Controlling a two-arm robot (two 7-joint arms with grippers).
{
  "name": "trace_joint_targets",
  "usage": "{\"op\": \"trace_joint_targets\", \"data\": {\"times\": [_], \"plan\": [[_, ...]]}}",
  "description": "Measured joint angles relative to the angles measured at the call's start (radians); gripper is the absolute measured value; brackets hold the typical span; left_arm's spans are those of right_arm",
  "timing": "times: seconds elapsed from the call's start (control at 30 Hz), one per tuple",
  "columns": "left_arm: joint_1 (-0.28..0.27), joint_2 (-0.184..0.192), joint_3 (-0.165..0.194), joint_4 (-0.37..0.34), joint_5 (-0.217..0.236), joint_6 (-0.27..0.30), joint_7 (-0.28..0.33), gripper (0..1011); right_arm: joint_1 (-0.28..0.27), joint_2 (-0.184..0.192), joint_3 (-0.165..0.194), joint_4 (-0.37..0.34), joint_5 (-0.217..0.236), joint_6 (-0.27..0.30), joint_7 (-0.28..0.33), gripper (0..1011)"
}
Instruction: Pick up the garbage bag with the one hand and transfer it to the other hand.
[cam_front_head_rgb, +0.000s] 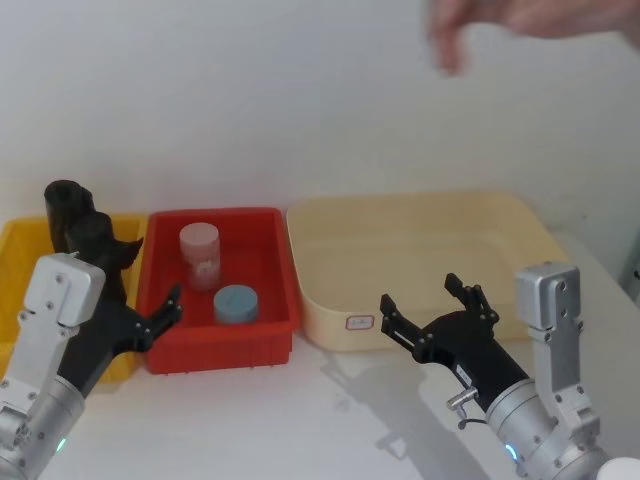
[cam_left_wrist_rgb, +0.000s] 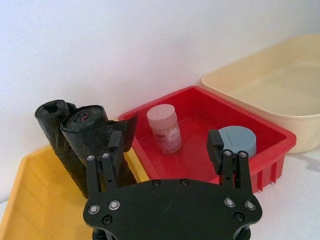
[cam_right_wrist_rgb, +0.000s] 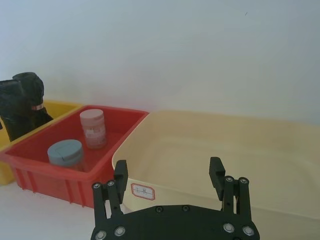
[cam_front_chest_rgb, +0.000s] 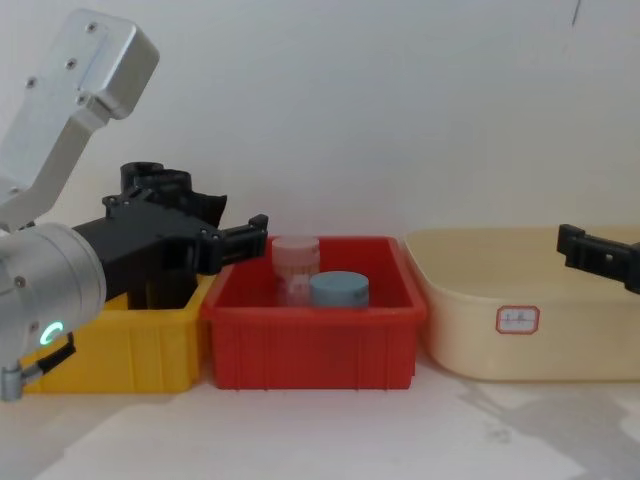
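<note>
Head view: the bag (cam_front_head_rgb: 64, 205), a smooth, straight black roll of film, stands upright at the back of the yellow bin (cam_front_head_rgb: 20, 240). A lumpier black roll (cam_front_head_rgb: 97, 236) stands against it on the side toward the red bin (cam_front_head_rgb: 265, 270). The red bin holds a clear jar (cam_front_head_rgb: 199, 255) and a blue-lidded pot (cam_front_head_rgb: 236, 303). A cream tub (cam_front_head_rgb: 420, 200) sits beside it on the white counter (cam_front_head_rgb: 300, 420). The left gripper (cam_front_head_rgb: 148, 280) hovers over the wall shared by the yellow and red bins, jaws wide and empty, with the lumpy roll between it and the bag. The right gripper (cam_front_head_rgb: 428, 303) hangs before the tub's near wall, jaws wide and empty. Left wrist view: the lumpy roll shows a red mark in its core and stands just ahead of one finger (cam_left_wrist_rgb: 116, 144); the bag stands behind it. Right wrist view: the jaws spread before the tub's labelled wall. Chest view: the left arm is raised with its green light (cam_front_chest_rgb: 50, 333) low, and its gripper reaches level above the yellow bin.
</note>
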Motion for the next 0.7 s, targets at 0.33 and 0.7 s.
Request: {"op": "trace_joint_targets", "data": {"times": [0.33,0.7], "plan": [[0.000,0.000,0.000,0.000,0.000,0.000,0.000,1001,0.000,0.000,0.000,0.000,0.000,0.000,0.000,1006],[0.000,0.000,0.000,0.000,0.000,0.000,0.000,1001,0.000,0.000,0.000,0.000,0.000,0.000,0.000,1006]]}}
